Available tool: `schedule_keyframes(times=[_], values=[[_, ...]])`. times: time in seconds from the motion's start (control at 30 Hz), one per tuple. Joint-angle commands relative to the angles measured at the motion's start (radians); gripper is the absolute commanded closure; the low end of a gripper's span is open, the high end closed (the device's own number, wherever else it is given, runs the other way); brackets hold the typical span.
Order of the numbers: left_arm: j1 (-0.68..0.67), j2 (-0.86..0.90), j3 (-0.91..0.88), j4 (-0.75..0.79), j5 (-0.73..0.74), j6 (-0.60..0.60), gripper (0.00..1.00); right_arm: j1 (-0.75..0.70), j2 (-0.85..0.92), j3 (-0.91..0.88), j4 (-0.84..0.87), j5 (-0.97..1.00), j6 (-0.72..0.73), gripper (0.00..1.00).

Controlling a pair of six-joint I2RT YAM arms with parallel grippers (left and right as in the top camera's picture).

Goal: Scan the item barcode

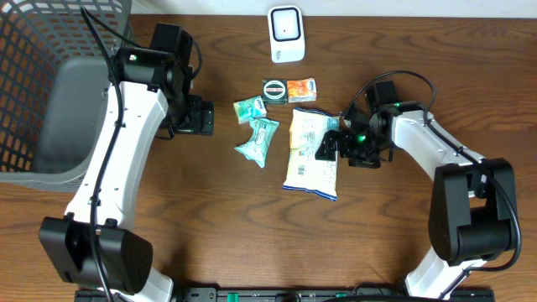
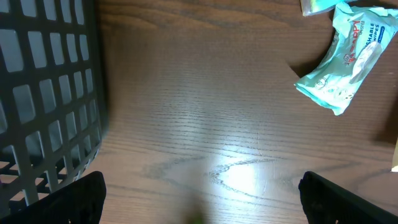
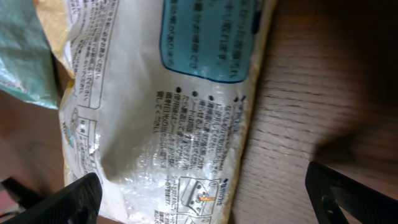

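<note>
Cleaning wipes pack laid flat mid-worktop, long axis pointed roughly at scanner (image 1: 285, 33). Right jaws spread over its right edge, nothing pinched. Left jaws spread too, well apart by the basket (image 1: 25, 33); right arm judged nearer.

A large cream pack of cleaning wipes, blue-labelled and covered in fine print, lies flat on the tabletop (image 1: 252, 235), well below the white scanner (image 1: 286, 33).

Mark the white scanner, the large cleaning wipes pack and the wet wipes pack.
white scanner (image 1: 285, 33): overhead view, middle of its face.
large cleaning wipes pack: overhead view, centre of its body.
wet wipes pack (image 2: 345, 59): left wrist view, middle of the wrapper.
</note>
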State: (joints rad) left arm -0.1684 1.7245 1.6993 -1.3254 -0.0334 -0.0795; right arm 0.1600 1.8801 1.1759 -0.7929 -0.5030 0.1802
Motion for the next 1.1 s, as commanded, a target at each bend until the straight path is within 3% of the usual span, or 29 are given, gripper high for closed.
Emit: schedule_keyframes(times=[0.0, 0.1, 0.37, 0.4, 0.43, 0.6, 0.83, 1.07], values=[[0.003, 0.003, -0.003, 0.000, -0.016, -0.012, 0.02, 0.004, 0.033, -0.015, 0.000, -0.058, -0.032, 0.01], [0.003, 0.003, -0.003, 0.000, -0.016, -0.012, 0.02, 0.025, 0.066, -0.017, 0.021, -0.057, -0.025, 0.01], [0.003, 0.003, -0.003, 0.000, -0.016, -0.012, 0.02, 0.045, 0.174, -0.027, 0.149, -0.082, 0.077, 0.14], [0.003, 0.003, -0.003, 0.000, -0.016, -0.012, 0.02, 0.045, 0.202, -0.027, 0.170, -0.095, 0.077, 0.34], [0.003, 0.003, -0.003, 0.000, -0.016, -0.012, 0.02, 0.045, 0.212, -0.027, 0.173, -0.094, 0.077, 0.47], [0.003, 0.003, -0.003, 0.000, -0.016, -0.012, 0.02, 0.043, 0.218, -0.026, 0.172, -0.120, 0.077, 0.99], [0.003, 0.003, -0.003, 0.000, -0.016, -0.012, 0.02, 0.021, 0.138, -0.023, 0.192, -0.243, 0.077, 0.99], [0.003, 0.003, -0.003, 0.000, -0.016, -0.012, 0.02, -0.007, -0.099, -0.023, 0.204, -0.258, 0.072, 0.99]])
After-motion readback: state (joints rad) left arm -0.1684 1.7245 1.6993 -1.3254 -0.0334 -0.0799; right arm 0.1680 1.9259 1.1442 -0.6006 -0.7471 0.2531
